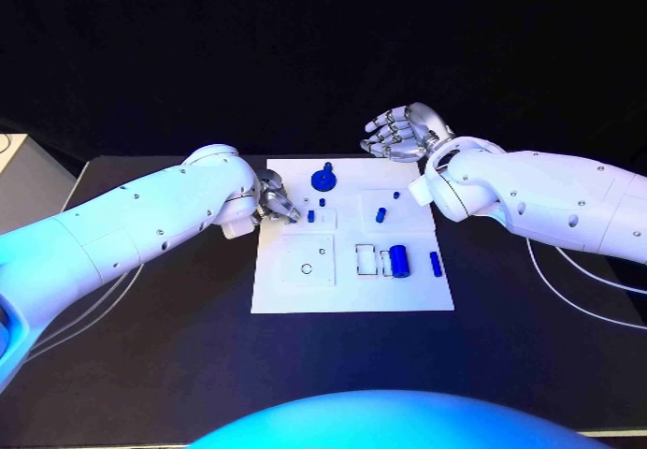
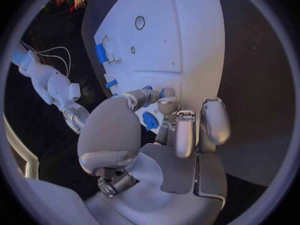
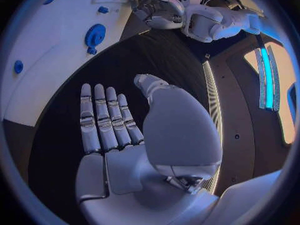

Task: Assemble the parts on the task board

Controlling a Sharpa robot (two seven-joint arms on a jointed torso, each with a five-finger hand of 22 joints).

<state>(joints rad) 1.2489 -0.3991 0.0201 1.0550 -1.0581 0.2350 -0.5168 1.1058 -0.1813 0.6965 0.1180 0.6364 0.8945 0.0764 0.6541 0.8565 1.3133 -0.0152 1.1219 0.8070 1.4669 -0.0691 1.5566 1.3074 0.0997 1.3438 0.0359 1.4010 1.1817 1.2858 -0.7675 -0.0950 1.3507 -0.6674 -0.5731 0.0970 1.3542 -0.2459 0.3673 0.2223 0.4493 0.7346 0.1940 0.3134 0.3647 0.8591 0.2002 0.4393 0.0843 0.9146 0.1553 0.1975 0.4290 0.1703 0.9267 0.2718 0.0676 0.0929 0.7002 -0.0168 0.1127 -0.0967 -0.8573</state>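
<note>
While black table (image 1: 162, 337) bears task board (image 1: 353, 290) | left robot hand (image 1: 280, 207) grip unclear | right robot hand (image 1: 400, 131) spread, empty.

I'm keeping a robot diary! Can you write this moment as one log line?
left hand: hovering near small blue part on task board | right hand: open, raised beyond board | round blue part: untouched

small blue part (image 2: 152, 90) half-hiding behind the silver left hand's fingertips (image 2: 164, 103), not actually gripped

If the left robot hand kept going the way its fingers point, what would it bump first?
Probably the small blue part on the board, right at the left robot hand's fingertips. It isn't touching yet; the hand is hovering.
</note>
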